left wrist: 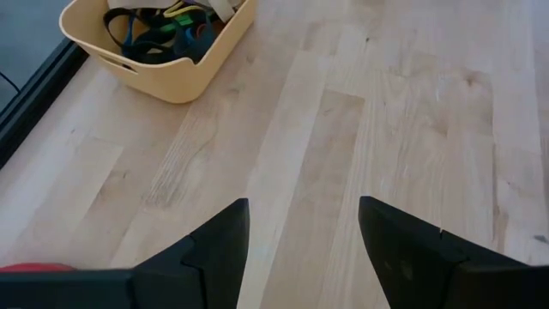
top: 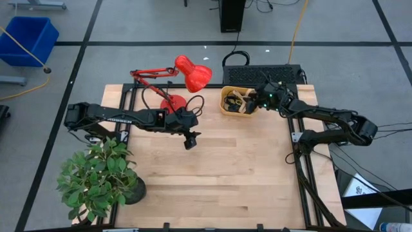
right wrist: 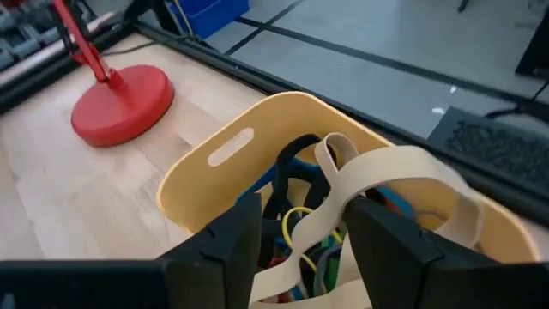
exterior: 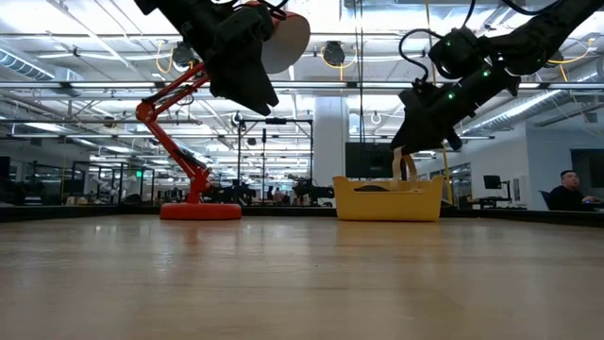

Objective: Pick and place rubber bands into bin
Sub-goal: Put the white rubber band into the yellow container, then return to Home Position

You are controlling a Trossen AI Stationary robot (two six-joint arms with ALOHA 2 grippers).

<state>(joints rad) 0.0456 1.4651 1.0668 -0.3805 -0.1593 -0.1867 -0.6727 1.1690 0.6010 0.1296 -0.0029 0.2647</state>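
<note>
The orange-yellow bin point(top: 226, 109) stands at the table's far side, right of centre, with several coloured rubber bands point(left wrist: 150, 34) lying in it. My right gripper point(right wrist: 302, 232) hovers just above the bin point(right wrist: 223, 163), fingers apart. A wide tan rubber band point(right wrist: 412, 172) runs between them and loops out over the bin. In the low view the tan band point(exterior: 408, 168) hangs from the gripper point(exterior: 415, 142) into the bin point(exterior: 387, 203). My left gripper point(top: 190, 142) is open and empty above the bare table near its middle. My right gripper points down, slanting toward the table's left, over the bin. The tan band's near part point(right wrist: 296, 266) passes between the spread fingers and lies against the inner side of one fingertip point(right wrist: 352, 215). The band hangs slack, its lower end in the bin.
A red desk lamp point(top: 187, 72) stands left of the bin on its round base point(top: 172, 103). A potted plant point(top: 103, 177) is at the table's near left corner. A black case point(top: 264, 74) sits behind the bin. A large blue bin point(top: 29, 38) is on the floor. Bare wood point(top: 244, 167) spans the middle.
</note>
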